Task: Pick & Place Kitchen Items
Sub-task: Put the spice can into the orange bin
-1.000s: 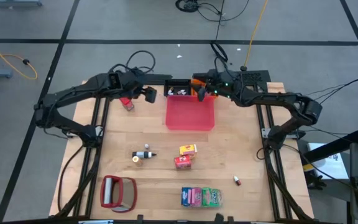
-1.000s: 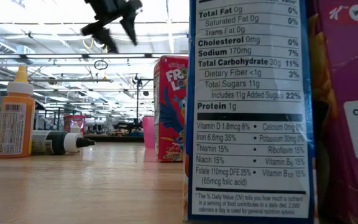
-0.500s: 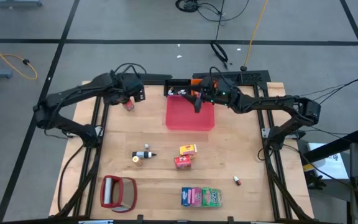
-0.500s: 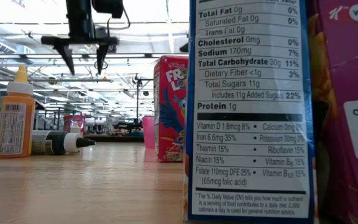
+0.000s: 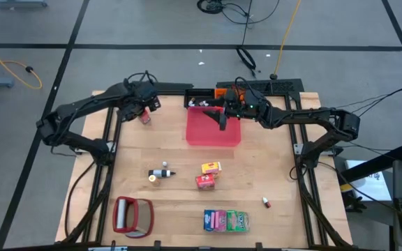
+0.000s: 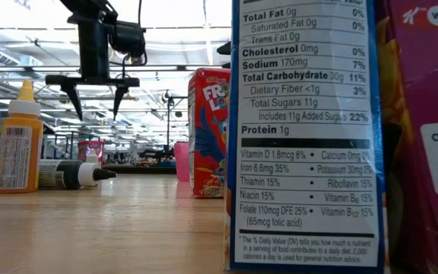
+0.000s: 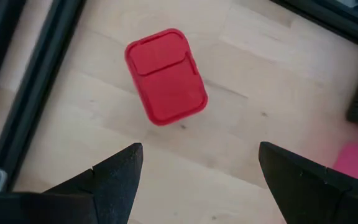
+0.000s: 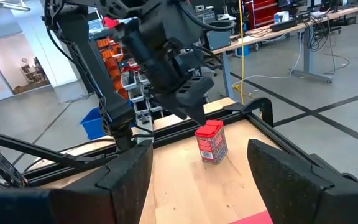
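A square red plastic tray (image 5: 213,130) sits at the wooden table's (image 5: 271,167) far edge; a red-framed silvery flat object (image 5: 132,215) lies near the table's front edge, left of centre.

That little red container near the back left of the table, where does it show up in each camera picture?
High view: the red container stands at the back left, under the left claw.
Low view: a small red thing far back may be it; cannot tell.
Left wrist view: centre top, between the open fingers.
Right wrist view: centre.
Shared landmark: the left claw above it.
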